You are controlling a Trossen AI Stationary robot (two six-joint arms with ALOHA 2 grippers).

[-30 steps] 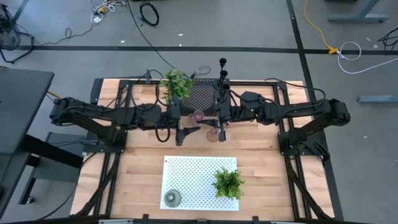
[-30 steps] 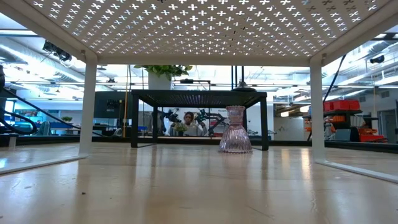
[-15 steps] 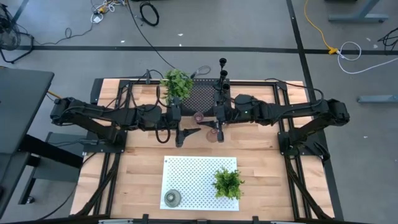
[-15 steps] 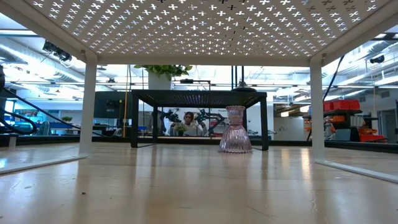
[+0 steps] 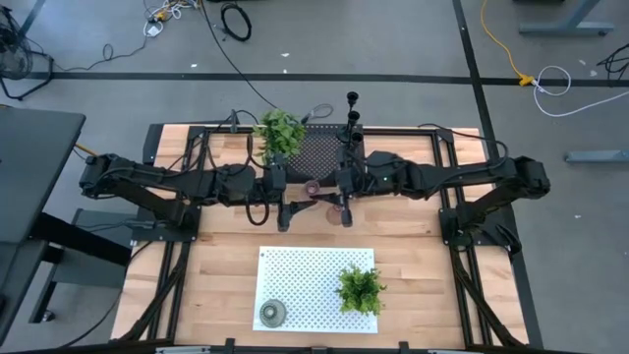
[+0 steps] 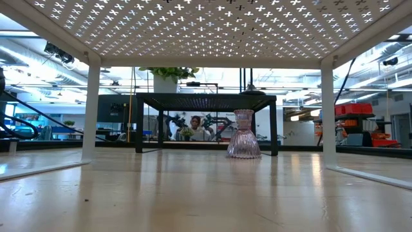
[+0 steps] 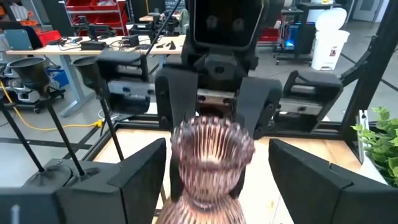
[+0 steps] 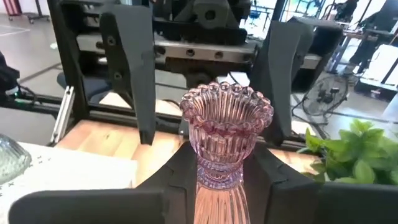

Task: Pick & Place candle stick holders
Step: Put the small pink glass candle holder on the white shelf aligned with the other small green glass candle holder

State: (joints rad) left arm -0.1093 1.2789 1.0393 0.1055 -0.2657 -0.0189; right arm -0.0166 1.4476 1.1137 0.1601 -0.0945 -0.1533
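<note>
Right claw [image 8: 214, 180] is gripping a ribbed pink glass candle holder [image 8: 225, 134] above mid-tabletop [image 5: 226, 265], while the open left claw [image 7: 205, 171] is straddling it; mistimed release risks dropping it.

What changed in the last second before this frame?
The right gripper, shut on the pink glass holder, came down a little. The left gripper, open on either side of that holder, narrowed slightly but has not gripped it. The second pink holder on the table, the black holders, the plants and the olive holder stayed put.
</note>
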